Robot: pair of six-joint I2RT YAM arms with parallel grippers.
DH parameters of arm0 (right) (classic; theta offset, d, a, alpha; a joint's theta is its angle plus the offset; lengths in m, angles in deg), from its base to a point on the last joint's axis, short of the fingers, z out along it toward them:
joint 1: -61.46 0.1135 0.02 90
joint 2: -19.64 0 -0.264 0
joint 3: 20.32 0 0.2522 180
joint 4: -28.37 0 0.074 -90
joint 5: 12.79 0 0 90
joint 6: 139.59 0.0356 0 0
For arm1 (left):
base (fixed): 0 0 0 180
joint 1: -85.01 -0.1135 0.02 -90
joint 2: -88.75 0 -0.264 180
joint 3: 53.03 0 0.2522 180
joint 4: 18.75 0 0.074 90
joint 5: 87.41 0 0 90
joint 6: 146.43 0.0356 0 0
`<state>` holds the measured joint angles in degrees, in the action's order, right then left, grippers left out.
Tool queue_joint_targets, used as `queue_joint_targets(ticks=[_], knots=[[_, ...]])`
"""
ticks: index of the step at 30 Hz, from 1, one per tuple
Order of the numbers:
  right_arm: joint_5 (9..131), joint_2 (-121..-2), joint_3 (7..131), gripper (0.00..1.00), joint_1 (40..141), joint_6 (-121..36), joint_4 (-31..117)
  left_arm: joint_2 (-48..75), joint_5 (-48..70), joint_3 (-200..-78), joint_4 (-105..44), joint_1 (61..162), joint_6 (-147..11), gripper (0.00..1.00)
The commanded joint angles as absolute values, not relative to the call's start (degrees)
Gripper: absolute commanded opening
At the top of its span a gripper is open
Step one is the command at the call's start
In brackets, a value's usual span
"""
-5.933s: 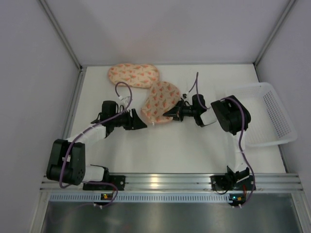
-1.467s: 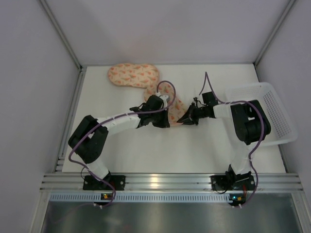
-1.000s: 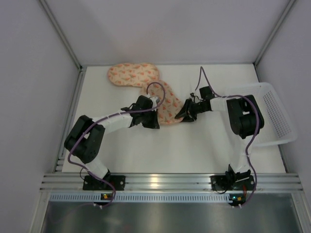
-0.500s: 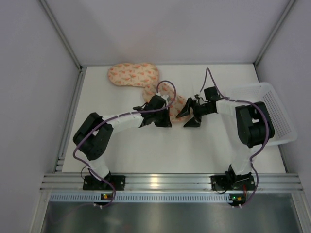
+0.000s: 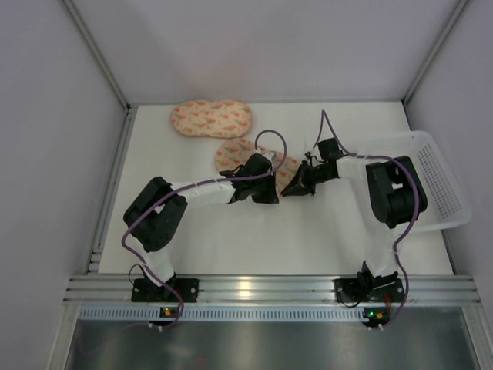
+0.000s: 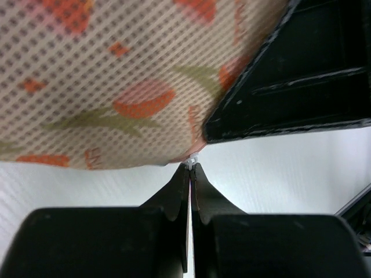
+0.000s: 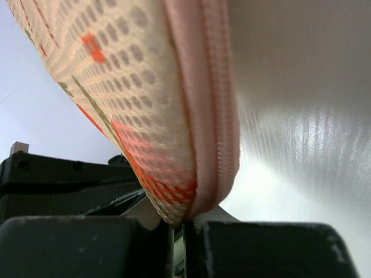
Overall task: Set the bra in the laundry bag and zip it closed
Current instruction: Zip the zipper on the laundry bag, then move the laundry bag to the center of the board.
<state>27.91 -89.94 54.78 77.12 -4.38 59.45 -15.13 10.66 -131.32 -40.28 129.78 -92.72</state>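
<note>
1. From above, we see the laundry bag lying on the white table, near the middle. The left arm lies across it and hides a big part.
2. The left gripper and the right gripper meet at the bag's near edge, tips just beside each other. From up here they are small and dark, so we cannot tell how their fingers stand.
3. A second pouch with the same print lies at the back, apart from the bag. A white basket sits on the right, partly behind the right arm.
4. In the left wrist view, the left gripper's two fingers are pressed together. They pinch a tiny white bit at the bag's edge. It is too small for us to tell what it is.
5. In the right wrist view, the bag is very close and cut off at the top. A pink zip strip runs down its edge. The bag's lowest corner dips between the right gripper's closed fingers and looks pinched.
6. We cannot see inside the bag in any view.
</note>
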Motion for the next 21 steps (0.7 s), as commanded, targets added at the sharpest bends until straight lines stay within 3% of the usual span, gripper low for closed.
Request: queue_joint_targets(ticks=[1, 14, 17, 18, 19, 21], knots=[[30.01, -90.49, 56.81, 0.0, 77.55, -4.94, 57.42, -11.98, 9.8, -128.24, -40.86, 128.6, -93.17, 0.0], [33.0, -88.29, 55.58, 0.0, 75.18, -9.43, 60.06, -5.21, 8.48, -120.05, -43.15, 118.85, -85.62, 0.0], [32.91, -88.12, 55.93, 0.0, 75.26, -9.69, 59.28, -4.94, 14.59, -121.62, -43.15, 118.23, -81.24, 0.0], [32.82, -87.86, 56.02, 0.0, 75.35, -9.69, 58.92, -4.77, 15.59, -123.55, -44.02, 118.49, -80.0, 0.04], [33.0, -87.68, 56.11, 0.0, 75.26, -9.69, 58.66, -4.51, 15.68, -124.7, -44.9, 118.76, -78.59, 0.2], [33.87, -86.54, 56.02, 0.0, 75.26, -9.52, 56.99, -2.06, 13.33, -125.93, -46.65, 119.81, -75.25, 0.32]])
